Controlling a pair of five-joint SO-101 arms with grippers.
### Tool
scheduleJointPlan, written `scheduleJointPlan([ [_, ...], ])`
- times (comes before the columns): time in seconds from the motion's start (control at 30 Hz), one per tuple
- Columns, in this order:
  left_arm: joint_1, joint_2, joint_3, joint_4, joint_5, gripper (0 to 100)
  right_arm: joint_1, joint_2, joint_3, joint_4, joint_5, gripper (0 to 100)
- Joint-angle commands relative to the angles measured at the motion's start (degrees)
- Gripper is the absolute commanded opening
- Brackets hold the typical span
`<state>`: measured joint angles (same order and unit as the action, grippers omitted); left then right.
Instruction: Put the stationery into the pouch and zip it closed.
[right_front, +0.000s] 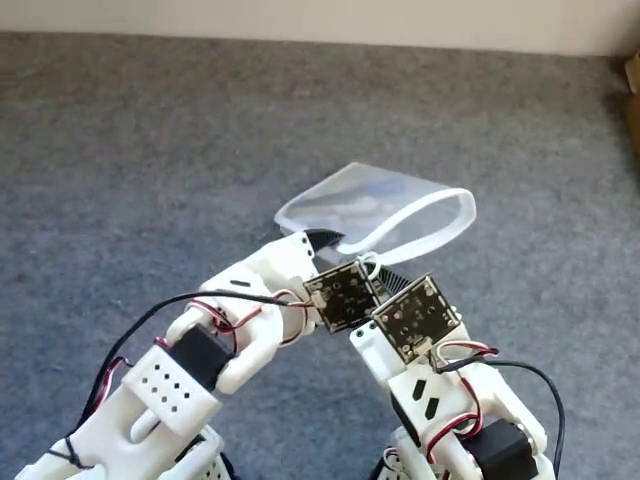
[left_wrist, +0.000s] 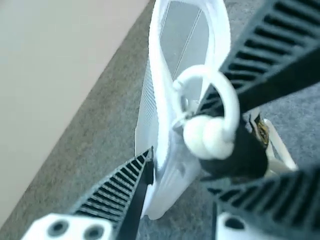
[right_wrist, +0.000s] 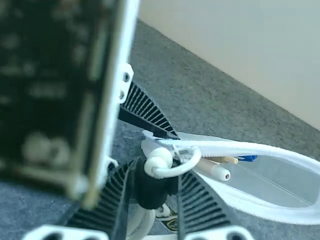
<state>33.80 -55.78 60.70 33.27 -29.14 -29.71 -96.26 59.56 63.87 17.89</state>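
Right wrist view, nearest thing first: what is at the pouch's near end?

— Your right claw (right_wrist: 157, 172). Its two ribbed fingers are drawn together on the zip pull (right_wrist: 160, 159), a white ring with a round bead, right at the near end of the pouch (right_wrist: 270, 180).

And the other arm?

— Your left claw (left_wrist: 180, 172) is at that same near end, just beside the right one. Its fingers sit on either side of the pouch's corner and are closing on the fabric between them. From above, you can see both arms meeting at this end, the left arm coming in on the pouch's left and the right arm on its right.

Is the pouch zipped?

— No. The pull is at the near end and the mouth gapes, its white zip band standing in a wide loop. The pouch's near end is held up above the grey carpet (right_front: 150, 150).

Where is the stationery?

— Inside the pouch. You have a beige pen (right_wrist: 220, 172) with a pale tip just past the pull, and a blue item (right_wrist: 246, 159) just beyond it; what that one is I cannot tell. The pouch's see-through body runs on away from both claws to its far end, with grey carpet beyond it.
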Motion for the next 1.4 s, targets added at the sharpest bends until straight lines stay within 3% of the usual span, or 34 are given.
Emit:
scheduleJointPlan([
  [0.0,1.27,1.8,-3.3,-3.25,-0.18,18,-0.92,-1.19,-3.91,0.04,0.44,0.5],
  [0.3,1.71,1.8,-2.42,-3.52,-0.26,1,-2.07,-1.63,-3.82,-0.22,0.35,0.5],
  [0.87,-0.13,1.71,-1.19,-3.16,-0.09,1,-1.8,-1.19,-3.82,-1.27,0.26,0.5],
  [1.37,-2.42,1.63,-1.19,-3.16,2.64,1,7.34,-1.19,-3.82,-5.76,-3.69,0.5],
])
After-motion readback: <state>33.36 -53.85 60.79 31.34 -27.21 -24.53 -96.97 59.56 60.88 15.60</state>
